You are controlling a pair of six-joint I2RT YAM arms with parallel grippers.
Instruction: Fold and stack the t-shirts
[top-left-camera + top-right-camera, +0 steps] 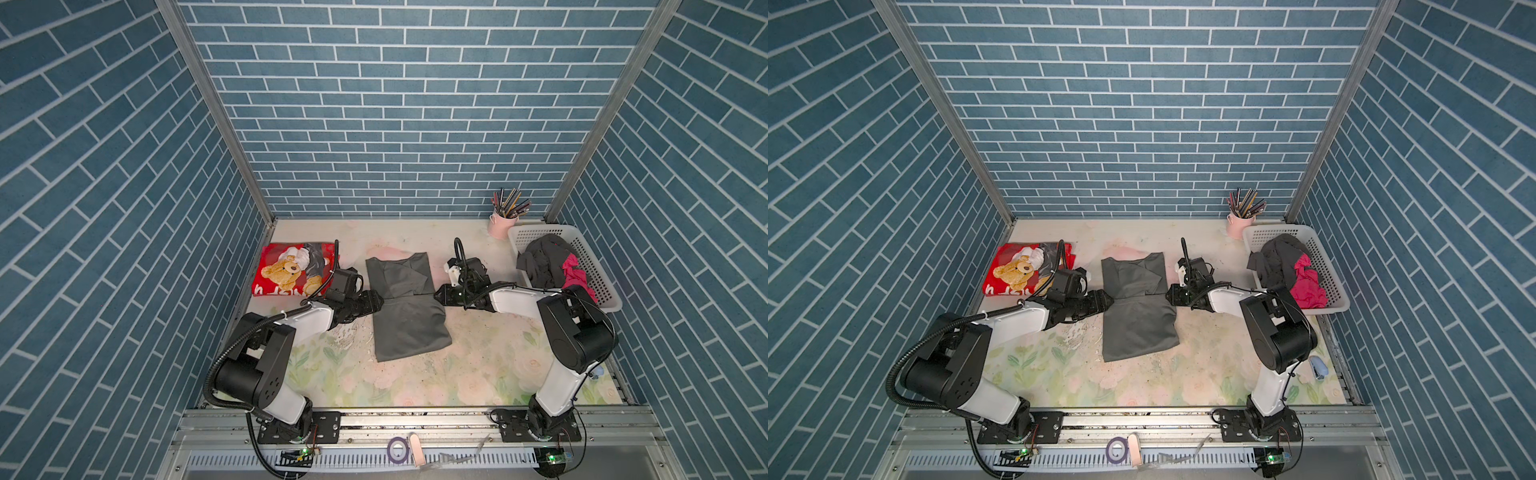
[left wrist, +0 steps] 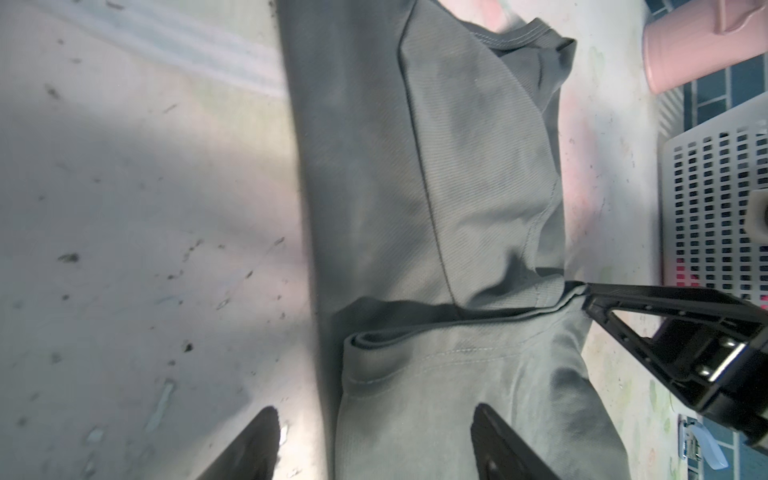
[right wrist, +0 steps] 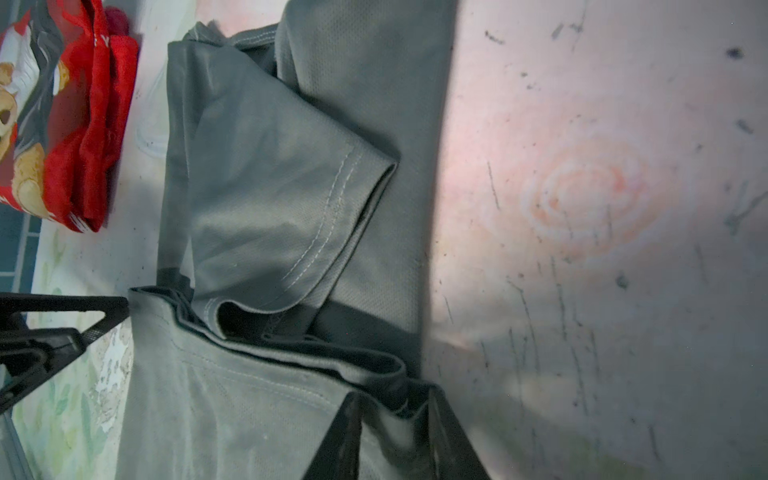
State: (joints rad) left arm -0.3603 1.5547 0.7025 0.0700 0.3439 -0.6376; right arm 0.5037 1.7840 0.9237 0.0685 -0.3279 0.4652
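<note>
1. We see the dark grey t-shirt (image 2: 478, 166) as matt cloth with a fine mesh weave and pale stitched hems.
2. We read the red t-shirt (image 3: 95, 124) as soft printed cloth.
3. The basket (image 2: 706, 199) is smooth white perforated plastic.
4. The bench (image 3: 582, 208) shows us a scuffed, faintly glossy floral print.
5. The pink cup (image 2: 698, 54) appears smooth.

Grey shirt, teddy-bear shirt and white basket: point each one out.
grey shirt (image 1: 409, 332), in a top view, near half
teddy-bear shirt (image 1: 284, 270), in a top view, bear print
white basket (image 1: 536, 237), in a top view, far wall
</note>
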